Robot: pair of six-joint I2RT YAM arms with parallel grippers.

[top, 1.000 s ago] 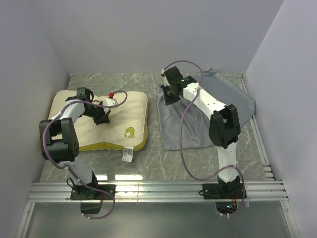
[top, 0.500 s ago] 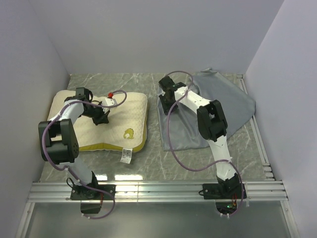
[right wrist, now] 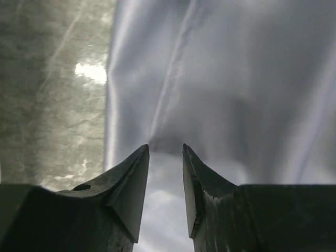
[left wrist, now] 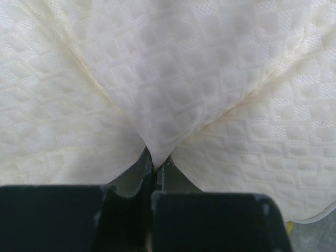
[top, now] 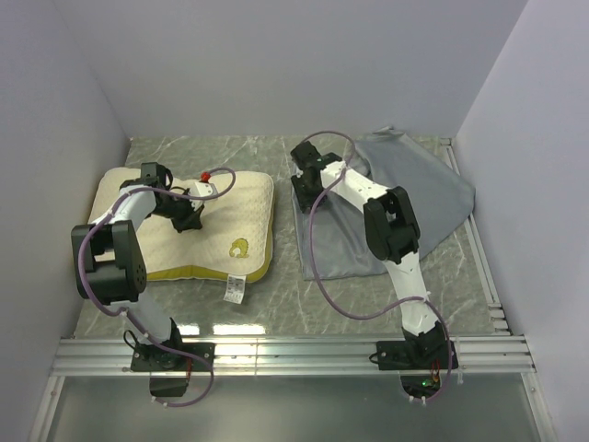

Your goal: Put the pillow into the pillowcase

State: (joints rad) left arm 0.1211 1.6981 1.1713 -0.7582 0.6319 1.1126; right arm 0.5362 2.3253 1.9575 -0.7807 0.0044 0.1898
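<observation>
- Pillow [top: 241,207] lies flat on the left half of the bench [top: 276,304], its long axis running left to right. The yellow-green band [top: 184,273] lies along the near edge, and the white label tag [top: 235,288] sticks out toward the arm bases.
- Its cover is cream, quilted in small dotted squares, with rounded corners. A yellow-green logo [top: 241,246] sits near the near-right corner.
- The left pincer [top: 191,221] rests on the pillow's middle. In the wrist view its fingers [left wrist: 137,170] are together, clamped on a raised peak of the quilted cover [left wrist: 173,63].
- A strip of bare grey marbled bench separates the pillow from the pillowcase [top: 433,198]; the two lie apart.
- The pillowcase is smooth, thin, blue-grey cloth, wrinkled. It is spread slantwise, from a near-left edge to a bunched far-right corner by the back wall.
- The right arm reaches across it, so its purple cable [top: 317,267] and links hide part of the cloth.
- The right pincer [top: 304,184] sits at the case's far-left edge. Its fingertips stand narrowly apart over a fold of the cloth [right wrist: 236,79], with bench [right wrist: 47,79] showing just to the left.
</observation>
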